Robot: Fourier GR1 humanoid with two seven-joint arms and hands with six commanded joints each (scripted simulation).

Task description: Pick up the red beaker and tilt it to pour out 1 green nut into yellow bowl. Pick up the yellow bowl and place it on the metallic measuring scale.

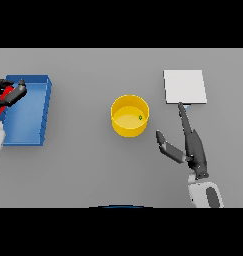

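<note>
At the far left we see the left hand curled round the red beaker, over the left end of the blue tray. In the middle stands the yellow bowl on the table — a green nut lies inside it, by its right wall. To the right we find the right hand, fingers straight and thumb spread wide, holding nothing — its fingertip reaches the near edge of the scale.
</note>
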